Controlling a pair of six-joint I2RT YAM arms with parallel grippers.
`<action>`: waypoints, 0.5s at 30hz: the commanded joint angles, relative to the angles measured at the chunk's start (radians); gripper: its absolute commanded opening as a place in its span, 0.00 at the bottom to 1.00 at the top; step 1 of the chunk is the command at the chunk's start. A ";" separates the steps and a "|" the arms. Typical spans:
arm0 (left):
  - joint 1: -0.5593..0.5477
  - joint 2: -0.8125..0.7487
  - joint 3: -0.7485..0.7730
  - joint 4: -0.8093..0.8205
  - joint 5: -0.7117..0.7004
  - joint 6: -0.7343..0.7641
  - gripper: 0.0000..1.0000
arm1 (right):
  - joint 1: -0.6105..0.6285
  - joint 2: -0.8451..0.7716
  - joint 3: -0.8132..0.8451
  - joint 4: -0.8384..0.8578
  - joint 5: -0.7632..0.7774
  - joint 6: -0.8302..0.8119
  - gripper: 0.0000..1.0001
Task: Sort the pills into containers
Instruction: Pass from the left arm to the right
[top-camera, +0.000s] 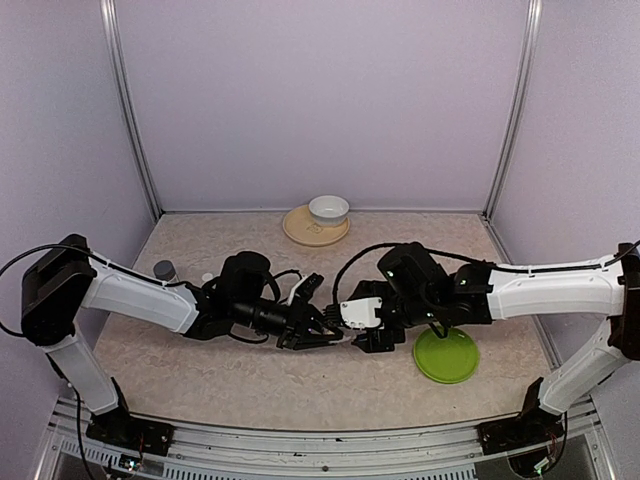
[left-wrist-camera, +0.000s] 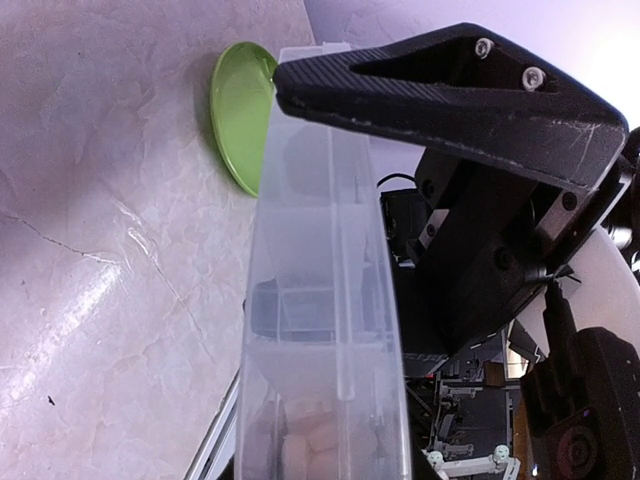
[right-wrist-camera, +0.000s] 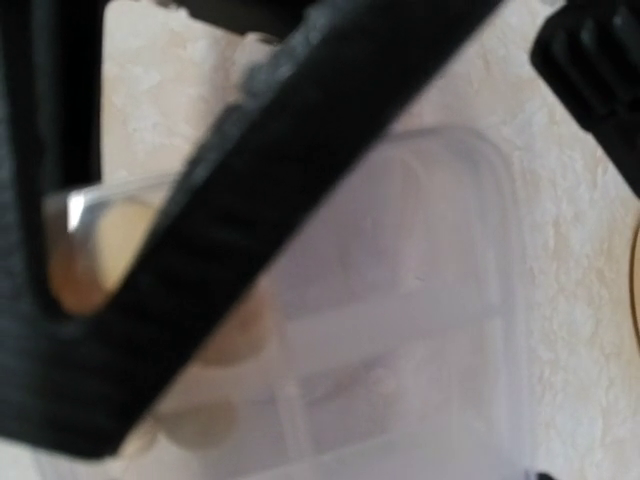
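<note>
One pill box (left-wrist-camera: 320, 300) clamped by left fingers (top-camera: 315, 335); right fingers (left-wrist-camera: 450, 90) beside it, grip unclear.

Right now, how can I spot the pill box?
Over the table's middle, the left arm and right arm meet. The pill box is held there between them, left of the green plate. It's the only see-through thing, with little compartments and pale pills inside.

I see the clear pill box (left-wrist-camera: 320, 250), whitish pills (left-wrist-camera: 320, 440) in its near compartment. A black finger (left-wrist-camera: 450, 100) crosses its far end, green plate (left-wrist-camera: 240, 120) beyond, left.
</note>
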 joint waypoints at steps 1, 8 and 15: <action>-0.009 -0.033 0.024 0.035 0.052 0.012 0.04 | 0.003 -0.034 -0.008 0.072 0.025 -0.021 0.83; -0.001 -0.033 0.017 0.030 0.059 0.021 0.04 | 0.003 -0.068 0.006 0.005 -0.020 -0.048 1.00; 0.008 -0.033 0.019 -0.015 0.077 0.064 0.04 | 0.002 -0.106 0.010 -0.083 -0.031 -0.069 1.00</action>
